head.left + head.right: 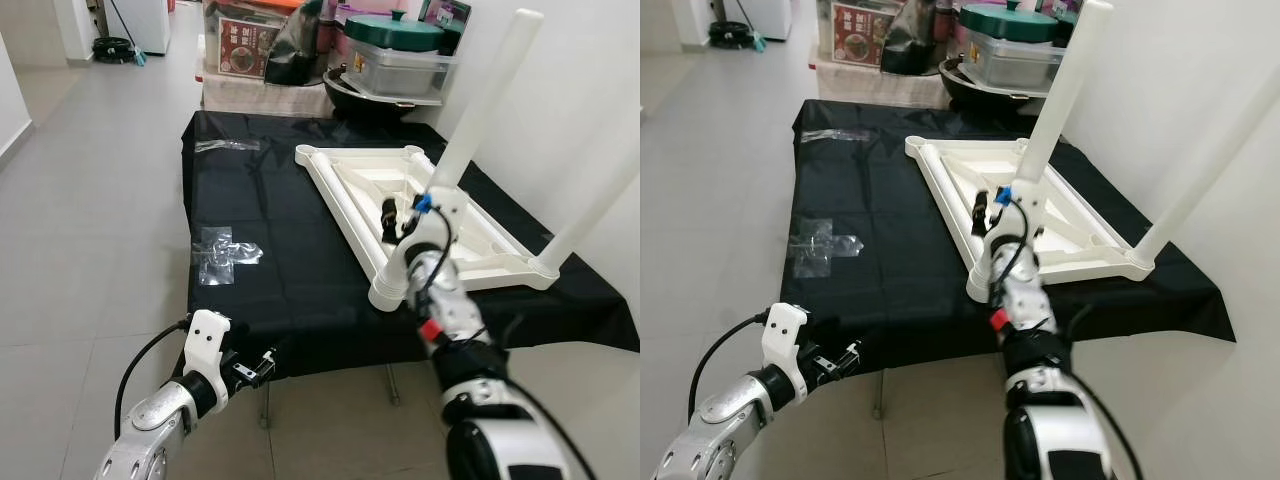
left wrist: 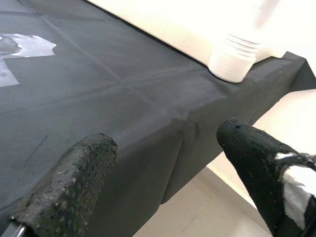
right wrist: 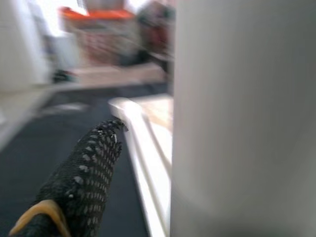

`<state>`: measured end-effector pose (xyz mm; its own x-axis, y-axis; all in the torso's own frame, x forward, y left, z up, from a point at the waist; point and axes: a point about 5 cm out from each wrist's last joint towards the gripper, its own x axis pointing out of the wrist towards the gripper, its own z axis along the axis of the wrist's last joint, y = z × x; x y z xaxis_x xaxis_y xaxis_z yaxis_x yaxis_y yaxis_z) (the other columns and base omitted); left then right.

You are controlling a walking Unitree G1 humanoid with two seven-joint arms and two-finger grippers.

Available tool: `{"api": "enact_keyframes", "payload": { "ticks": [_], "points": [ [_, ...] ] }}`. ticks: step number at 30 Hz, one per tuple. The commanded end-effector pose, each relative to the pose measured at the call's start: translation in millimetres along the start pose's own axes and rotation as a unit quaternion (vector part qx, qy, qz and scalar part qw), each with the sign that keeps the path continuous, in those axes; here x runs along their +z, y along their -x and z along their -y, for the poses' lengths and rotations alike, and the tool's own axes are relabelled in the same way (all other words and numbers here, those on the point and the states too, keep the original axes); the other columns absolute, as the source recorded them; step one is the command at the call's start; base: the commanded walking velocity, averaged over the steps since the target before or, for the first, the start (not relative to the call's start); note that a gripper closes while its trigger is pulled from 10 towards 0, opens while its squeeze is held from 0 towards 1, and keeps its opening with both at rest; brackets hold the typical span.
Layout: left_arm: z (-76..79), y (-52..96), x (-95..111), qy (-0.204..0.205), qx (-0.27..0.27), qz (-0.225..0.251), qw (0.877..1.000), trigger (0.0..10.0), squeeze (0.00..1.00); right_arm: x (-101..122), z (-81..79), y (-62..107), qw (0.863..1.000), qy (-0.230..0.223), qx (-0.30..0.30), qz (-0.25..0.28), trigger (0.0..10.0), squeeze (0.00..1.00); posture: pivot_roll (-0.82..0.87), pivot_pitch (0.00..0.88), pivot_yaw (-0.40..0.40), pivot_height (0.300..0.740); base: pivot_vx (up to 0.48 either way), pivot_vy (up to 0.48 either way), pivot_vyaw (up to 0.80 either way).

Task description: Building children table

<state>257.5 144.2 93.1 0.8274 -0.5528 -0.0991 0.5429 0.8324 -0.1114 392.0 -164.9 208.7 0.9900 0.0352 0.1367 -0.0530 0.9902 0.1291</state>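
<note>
we see a low table draped in black cloth [image 1: 290, 270], and on it the white plastic children's tabletop [image 1: 400, 215] lies upside down toward the cloth's right side. two long white cylindrical legs stand up from it, the nearer leg [image 1: 483, 100] tilted and the second leg [image 1: 590, 210] rising at the right corner; the nearer leg stands in the white round socket [image 1: 388, 292] at the near corner. our right gripper [image 1: 400, 215] reaches over the tabletop just beside the nearer leg, which looms against one finger [image 3: 86, 173]; we cannot tell how its jaws stand. our left gripper [image 2: 168, 182] hovers at the cloth's near edge, jaws spread wide, holding nothing. strips of clear tape are stuck on the cloth's left.
</note>
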Motion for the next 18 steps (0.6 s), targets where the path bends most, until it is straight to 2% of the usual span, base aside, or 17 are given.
{"api": "enact_keyframes", "payload": {
  "ticks": [1, 2, 4, 6, 9, 10, 11, 12, 13, 14, 15, 16, 17, 18],
  "points": [
    [0.1, -1.3, -2.5, -0.001, 0.000, -0.005, 1.000, 10.0, 0.00, 17.0, 6.3, -4.5, 0.999, 0.014, 0.043, 0.025, 10.0, 0.00, 0.06, 0.000, -0.168, 0.740, 0.000, 0.000, 0.00],
    [0.1, -1.3, -2.5, -0.001, 0.000, -0.005, 1.000, 10.0, 0.00, 17.0, 6.3, -4.5, 0.999, 0.014, 0.043, 0.025, 10.0, 0.00, 0.06, 0.000, -0.168, 0.740, 0.000, 0.000, 0.00],
    [0.1, -2.1, -2.4, -0.002, 0.000, -0.005, 1.000, 10.0, 0.00, 23.5, 6.5, -7.2, 0.995, 0.053, 0.085, 0.021, 10.0, 0.00, 0.06, 0.000, -0.167, 0.740, 0.000, 0.000, 0.00],
    [0.1, -2.1, -2.4, -0.002, 0.000, -0.005, 1.000, 10.0, 0.00, 23.5, 6.5, -7.2, 0.995, 0.053, 0.085, 0.021, 10.0, 0.00, 0.06, 0.000, -0.167, 0.740, 0.000, 0.000, 0.00],
    [1.5, -3.6, -2.8, -0.004, -0.003, -0.006, 1.000, 10.0, 0.00, 25.9, -2.8, -5.7, 0.977, 0.090, 0.191, 0.007, 10.0, 0.00, 0.07, 0.000, -0.165, 0.740, 0.000, 0.000, 0.00],
    [1.5, -3.6, -2.8, -0.004, -0.003, -0.006, 1.000, 10.0, 0.00, 25.9, -2.8, -5.7, 0.977, 0.090, 0.191, 0.007, 10.0, 0.00, 0.07, 0.000, -0.165, 0.740, 0.000, 0.000, 0.00],
    [1.2, -3.5, -3.0, -0.005, -0.003, -0.007, 1.000, 10.0, 0.00, 24.1, -5.4, -4.0, 0.971, 0.099, 0.219, 0.001, 6.2, 0.00, 0.07, 0.000, -0.164, 0.740, 0.000, 0.000, 0.00],
    [1.2, -3.5, -3.0, -0.005, -0.003, -0.007, 1.000, 10.0, 0.00, 24.1, -5.4, -4.0, 0.971, 0.099, 0.219, 0.001, 6.2, 0.00, 0.07, 0.000, -0.164, 0.740, 0.000, 0.000, 0.00],
    [0.7, -3.1, -2.9, -0.005, -0.003, -0.007, 1.000, 10.0, 0.00, 21.5, -7.2, -2.5, 0.965, 0.102, 0.243, -0.007, 1.9, 0.00, 0.07, 0.000, -0.164, 0.740, 0.000, 0.000, 0.00],
    [0.1, -2.8, -2.7, -0.006, -0.002, -0.008, 1.000, 10.0, 0.00, 18.1, -8.8, -0.7, 0.959, 0.103, 0.263, -0.016, 0.7, 0.00, 0.07, 0.000, -0.164, 0.740, 0.000, 0.000, 0.00],
    [0.1, -2.8, -2.7, -0.006, -0.002, -0.008, 1.000, 10.0, 0.00, 18.1, -8.8, -0.7, 0.959, 0.103, 0.263, -0.016, 0.7, 0.00, 0.07, 0.000, -0.164, 0.740, 0.000, 0.000, 0.00],
    [-0.1, -2.6, -2.6, -0.007, -0.002, -0.008, 1.000, 10.0, 0.00, 14.7, -10.1, 1.2, 0.954, 0.105, 0.281, -0.025, 1.5, 0.00, 0.07, 0.000, -0.163, 0.740, 0.000, 0.000, 0.00],
    [-0.1, -2.6, -2.6, -0.007, -0.002, -0.008, 1.000, 10.0, 0.00, 14.7, -10.1, 1.2, 0.954, 0.105, 0.281, -0.025, 1.5, 0.00, 0.07, 0.000, -0.163, 0.740, 0.000, 0.000, 0.00],
    [-0.1, -2.5, -2.4, -0.007, -0.002, -0.008, 1.000, 10.0, 0.00, 11.6, -10.0, 2.5, 0.951, 0.105, 0.290, -0.032, 0.0, 0.00, 0.07, 0.000, -0.162, 0.740, 0.000, 0.000, 0.00]
  ]
}}
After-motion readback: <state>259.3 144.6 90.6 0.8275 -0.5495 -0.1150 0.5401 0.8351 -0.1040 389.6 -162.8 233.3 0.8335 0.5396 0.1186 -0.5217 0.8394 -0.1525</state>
